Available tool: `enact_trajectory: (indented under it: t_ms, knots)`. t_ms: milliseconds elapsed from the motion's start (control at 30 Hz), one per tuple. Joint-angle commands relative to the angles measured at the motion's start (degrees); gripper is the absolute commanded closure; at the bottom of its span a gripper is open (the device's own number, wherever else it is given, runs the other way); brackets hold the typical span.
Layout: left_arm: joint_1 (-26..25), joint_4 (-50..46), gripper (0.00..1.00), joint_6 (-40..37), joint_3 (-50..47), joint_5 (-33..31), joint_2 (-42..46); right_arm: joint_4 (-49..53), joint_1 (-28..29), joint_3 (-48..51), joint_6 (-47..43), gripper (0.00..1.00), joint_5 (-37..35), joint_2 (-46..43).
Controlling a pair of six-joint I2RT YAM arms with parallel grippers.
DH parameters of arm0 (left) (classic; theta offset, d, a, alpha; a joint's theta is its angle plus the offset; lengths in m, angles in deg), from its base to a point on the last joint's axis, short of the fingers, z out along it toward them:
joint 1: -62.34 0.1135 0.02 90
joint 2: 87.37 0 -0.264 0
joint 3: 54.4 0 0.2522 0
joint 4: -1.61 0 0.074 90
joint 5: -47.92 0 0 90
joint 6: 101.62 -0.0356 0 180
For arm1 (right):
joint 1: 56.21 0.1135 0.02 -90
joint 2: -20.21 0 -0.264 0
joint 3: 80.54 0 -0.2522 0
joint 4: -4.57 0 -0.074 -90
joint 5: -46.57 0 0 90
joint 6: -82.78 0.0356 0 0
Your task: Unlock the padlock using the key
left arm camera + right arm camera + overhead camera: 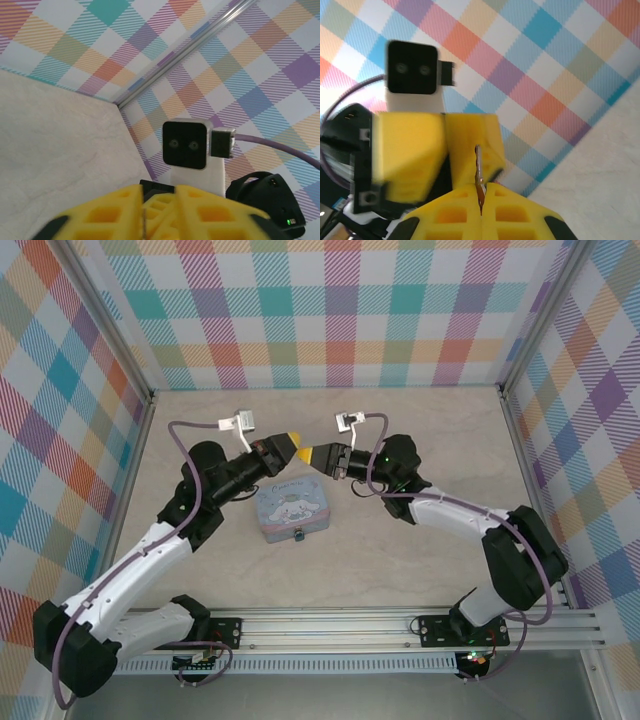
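— Found the key [479, 167]?
— Clamped tight in the jaws of the right gripper [308, 454], poking past the fingertips, long axis aimed left at the left gripper [288, 445]. Met nearly tip to tip above the tin [290, 508], mid-counter.
— Spotted the padlock?
— Couldn't pick it out. Saw the left jaws partly open; not pinched there.
— So?
— Likely called for feeding leftward along that axis, right arm leading.
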Motion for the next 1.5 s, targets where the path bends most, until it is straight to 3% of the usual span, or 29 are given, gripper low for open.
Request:
enact_trajectory:
  t_ms: [0, 100, 267, 433, 667, 833, 1100, 1300, 1467]
  knots:
    - [0.24, -3.73, 0.60, -5.75, 3.60, -0.12, 3.75, 14.73, -0.38, -0.43, -13.59, 1.00, 2.21, -5.51]
    - [0.33, -7.44, 0.43, -10.63, 5.27, 2.68, 5.54, 30.33, -0.38, -2.40, -25.64, 1.00, 4.33, -9.53]
    - [0.42, -12.02, 0.20, -17.23, 7.57, 11.09, 6.28, 39.39, -0.30, -3.74, -34.87, 1.00, 8.20, -13.88]
    - [0.42, -14.79, 0.15, -21.43, 9.34, 19.97, 4.21, 40.40, 0.25, -4.55, -37.08, 1.00, 9.36, -15.11]
    - [0.33, -14.52, 0.23, -21.88, 9.51, 25.44, 1.28, 39.97, 1.41, -6.57, -37.24, 0.99, 9.93, -14.09]
    - [0.33, -14.15, 0.29, -21.86, 8.25, 24.92, 1.09, 37.67, 1.46, -6.48, -36.07, 0.99, 9.71, -14.55]
    - [0.24, -13.06, 0.48, -21.17, 7.11, 25.62, 0.89, 34.54, 1.46, -5.60, -33.31, 0.98, 8.30, -14.75]
    - [0.24, -12.89, 0.53, -21.13, 6.97, 25.52, 0.41, 32.63, 1.44, -5.54, -32.01, 0.98, 8.78, -14.36]
    - [0.15, -12.64, 0.66, -20.91, 6.99, 25.80, 0.00, 31.24, 1.42, -5.09, -31.00, 0.98, 8.63, -14.38]
